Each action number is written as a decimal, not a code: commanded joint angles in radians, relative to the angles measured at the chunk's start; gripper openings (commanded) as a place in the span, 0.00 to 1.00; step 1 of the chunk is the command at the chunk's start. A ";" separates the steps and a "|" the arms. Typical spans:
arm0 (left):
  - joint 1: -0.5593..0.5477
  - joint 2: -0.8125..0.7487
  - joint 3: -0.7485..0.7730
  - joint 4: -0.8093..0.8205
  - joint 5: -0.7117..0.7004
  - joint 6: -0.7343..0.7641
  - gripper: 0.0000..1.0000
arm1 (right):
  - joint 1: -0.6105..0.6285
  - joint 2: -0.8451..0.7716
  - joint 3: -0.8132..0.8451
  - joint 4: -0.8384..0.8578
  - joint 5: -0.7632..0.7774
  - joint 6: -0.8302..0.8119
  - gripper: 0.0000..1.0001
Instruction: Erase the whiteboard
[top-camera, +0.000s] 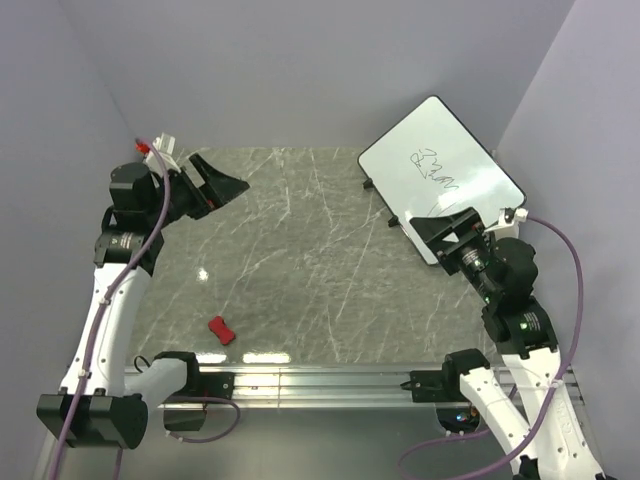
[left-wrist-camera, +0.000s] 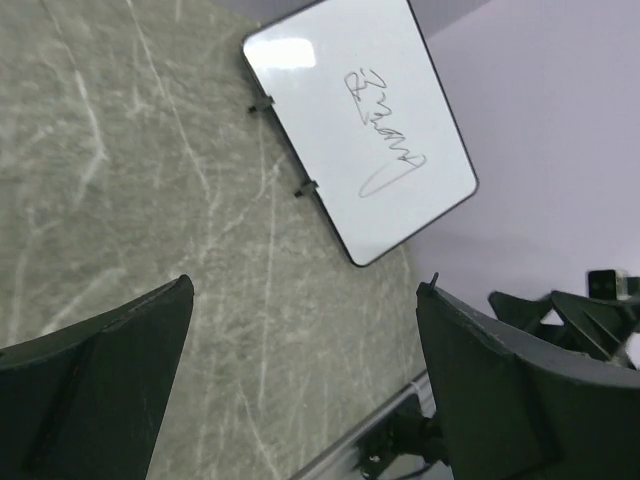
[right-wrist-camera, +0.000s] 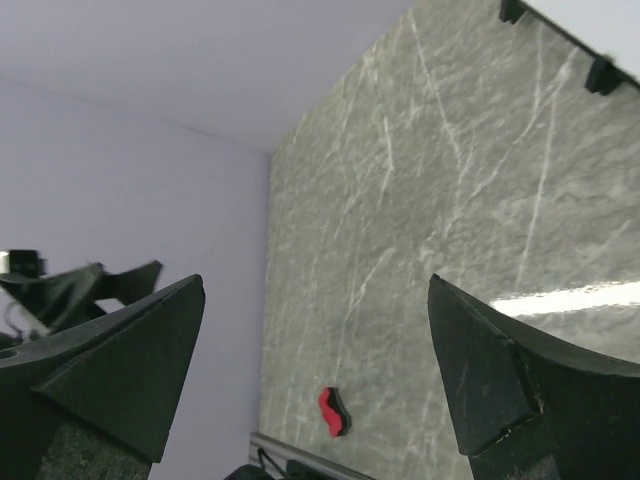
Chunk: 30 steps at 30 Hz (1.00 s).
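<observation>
**Board still marked, both grippers open and empty**

Surface: a grey-green marbled table (top-camera: 300, 270) with pale veins and glare spots is seen. It is boxed in by plain lavender walls (top-camera: 60, 80) on the left, far and right sides. A metal rail (top-camera: 320, 380) is run along the near edge, where the arm bases are mounted.

The whiteboard (top-camera: 440, 165) is placed at the far-right corner, turned diagonally, close to the right wall. A black scribble (top-camera: 437, 167) is seen on its middle. Whether it lies flat or is propped cannot be told.

The right gripper (top-camera: 442, 226) is held with jaws spread wide, nothing between them, well above the board's near edge.

The left gripper (top-camera: 222, 180) is likewise spread wide and empty, raised at the far left, well apart from the board.

A small red eraser (top-camera: 221, 330) is left on the near-left table, apart from both grippers.
</observation>
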 joint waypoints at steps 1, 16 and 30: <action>-0.005 0.027 0.115 -0.065 -0.079 0.090 1.00 | 0.007 0.017 0.070 -0.100 0.061 -0.092 0.99; -0.038 0.042 0.151 -0.152 -0.165 0.127 0.99 | -0.165 0.375 0.452 -0.211 0.544 -0.350 0.99; -0.141 0.100 0.079 -0.159 -0.215 0.163 0.99 | -0.590 0.550 0.117 0.290 0.087 0.004 0.94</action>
